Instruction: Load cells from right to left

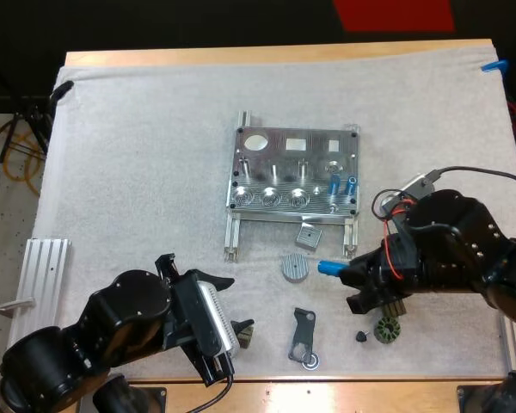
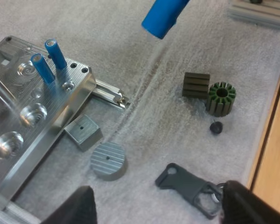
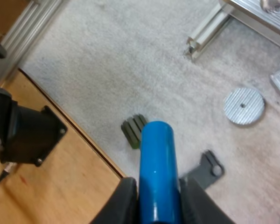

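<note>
On wooden table (image 1: pixel 267 53): white mat (image 1: pixel 138 172) with metal fixture (image 1: pixel 284 159), small dark parts (image 1: pixel 301 325).

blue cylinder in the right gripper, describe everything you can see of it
The blue cylinder is smooth, glossy, bright blue, plastic-looking, with a flat free end. The right gripper clamps its rear between two black fingers. It sticks out over the mat, seemingly lifted clear, pointing toward the ribbed grey disc.

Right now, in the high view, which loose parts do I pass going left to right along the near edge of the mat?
Dark ribbed block → dark bracket → small black knob → green toothed ring.
</note>
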Available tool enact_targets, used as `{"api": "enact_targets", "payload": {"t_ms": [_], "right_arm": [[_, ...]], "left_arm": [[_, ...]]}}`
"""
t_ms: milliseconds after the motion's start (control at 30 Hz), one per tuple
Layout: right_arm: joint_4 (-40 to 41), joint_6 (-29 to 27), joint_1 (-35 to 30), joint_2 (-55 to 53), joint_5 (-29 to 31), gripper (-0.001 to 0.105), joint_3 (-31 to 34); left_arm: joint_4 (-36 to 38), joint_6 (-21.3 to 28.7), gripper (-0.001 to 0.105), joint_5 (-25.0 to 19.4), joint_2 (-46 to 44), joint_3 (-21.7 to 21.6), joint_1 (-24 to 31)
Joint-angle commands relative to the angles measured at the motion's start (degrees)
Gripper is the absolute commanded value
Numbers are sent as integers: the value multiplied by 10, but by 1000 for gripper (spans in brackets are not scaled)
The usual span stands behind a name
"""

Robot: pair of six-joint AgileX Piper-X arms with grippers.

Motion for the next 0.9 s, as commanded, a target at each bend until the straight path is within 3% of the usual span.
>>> {"api": "enact_targets", "payload": {"t_ms": [0,267,633,733,867], "right_arm": [[32,-20,0,8,11,0,-16],[93,-96,0,73,46,0,-76],[164,-184,0,167,125,0,-169],[164,-198,0,180,137,0,-183],[162,-212,0,189,161,0,-193]], "left_arm": [[-1,-6,57,7,-3,-2,-3],[0,-6,57,31,-3,-2,-3],[8,-6,57,30,-3,-2,-3],[16,-29,57,6,-3,-2,-3],[16,-80,57,-58,-3,-2,-3]]}}
